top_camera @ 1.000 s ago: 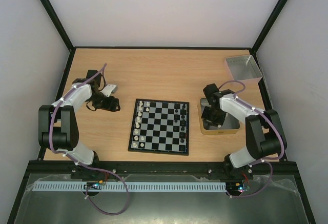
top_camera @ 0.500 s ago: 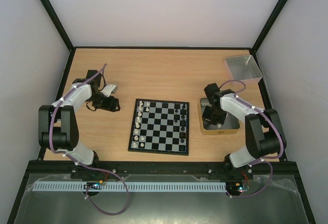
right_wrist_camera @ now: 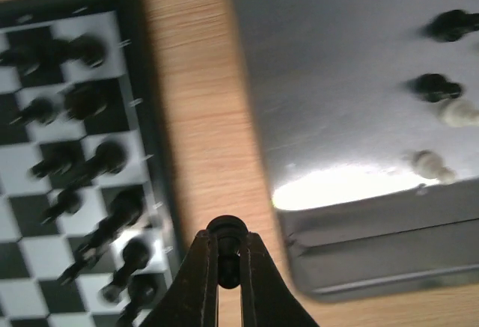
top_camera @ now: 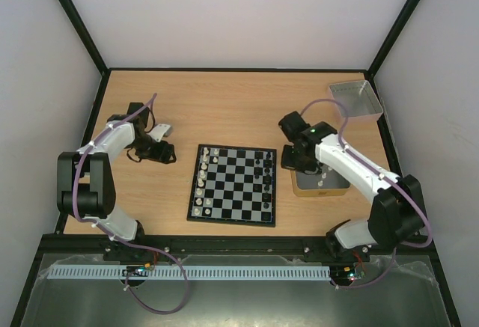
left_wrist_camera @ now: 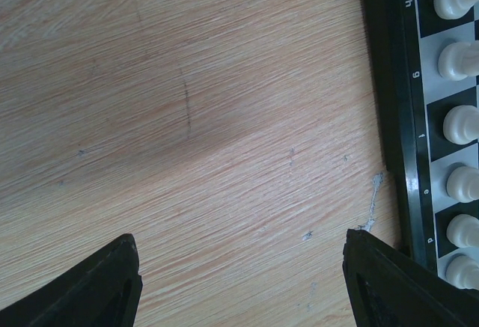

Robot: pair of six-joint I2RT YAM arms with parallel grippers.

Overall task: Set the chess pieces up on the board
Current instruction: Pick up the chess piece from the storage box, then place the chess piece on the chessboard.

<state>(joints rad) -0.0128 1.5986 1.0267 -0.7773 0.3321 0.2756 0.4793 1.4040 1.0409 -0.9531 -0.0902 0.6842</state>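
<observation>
The board (top_camera: pixel 233 185) lies flat mid-table, with white chess pieces (top_camera: pixel 200 182) along its left side and black ones (top_camera: pixel 266 179) along its right. My right gripper (right_wrist_camera: pixel 227 261) is shut on a black chess piece (right_wrist_camera: pixel 226 231) and holds it above the wood between the board's right edge (right_wrist_camera: pixel 146 110) and the tin (right_wrist_camera: pixel 352 102). In the top view it (top_camera: pixel 292 156) hangs at the tin's left rim. My left gripper (top_camera: pixel 166 152) is open and empty, low over bare wood left of the board; white pieces (left_wrist_camera: pixel 458 125) show at that view's right edge.
The tan-rimmed tin (top_camera: pixel 337 187) right of the board holds a few loose black and white pieces (right_wrist_camera: pixel 438 86). A silvery grey tray (top_camera: pixel 355 99) sits at the back right corner. A small white object (top_camera: pixel 160 129) lies beside the left arm.
My right gripper has risen out of the tin and moved left toward the board with a black piece in it. The left arm has not moved.
</observation>
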